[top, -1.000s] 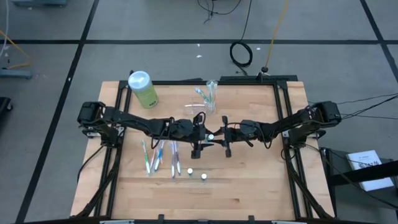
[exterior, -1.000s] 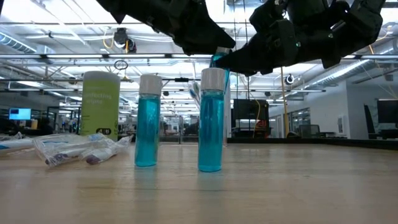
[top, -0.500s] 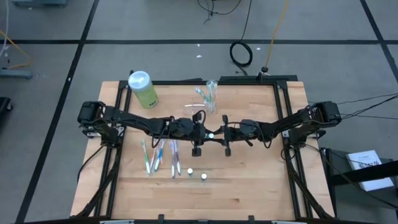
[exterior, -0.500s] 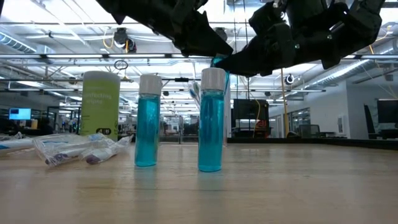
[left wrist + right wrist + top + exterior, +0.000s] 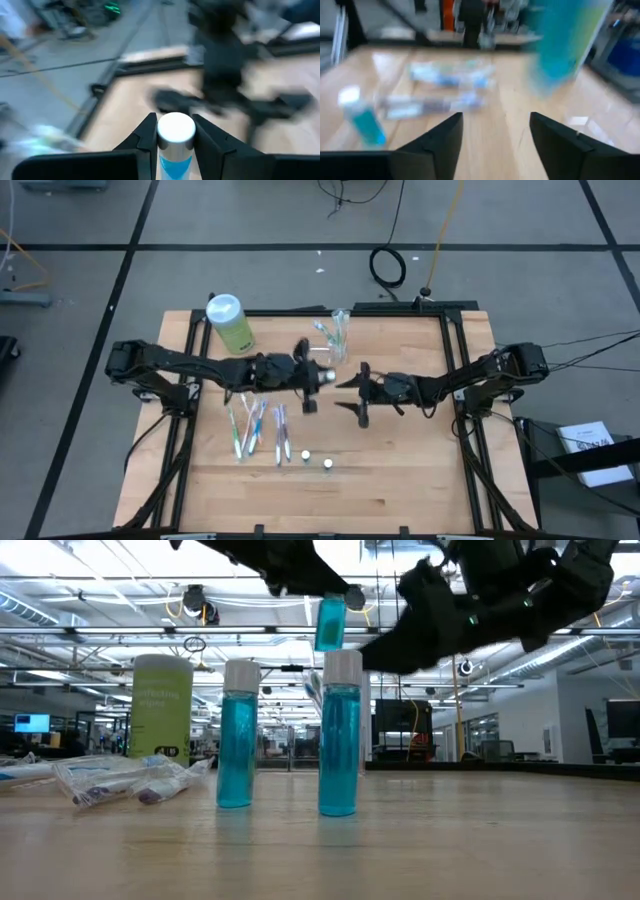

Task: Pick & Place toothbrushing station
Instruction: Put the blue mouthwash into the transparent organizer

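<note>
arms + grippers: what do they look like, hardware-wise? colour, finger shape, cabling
Both arms are dark, near black, slim jointed links mounted at the table's side edges. The left gripper and right gripper each have two flat, black, blade-like fingers that taper toward the tips. Dark cables trail from the right arm's base. A small green light shows on an arm in the low view. No readable markings.

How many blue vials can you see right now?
3. Two stand on the table, vial one and vial two; the third is held aloft in the left hand. None looks hidden.
</note>
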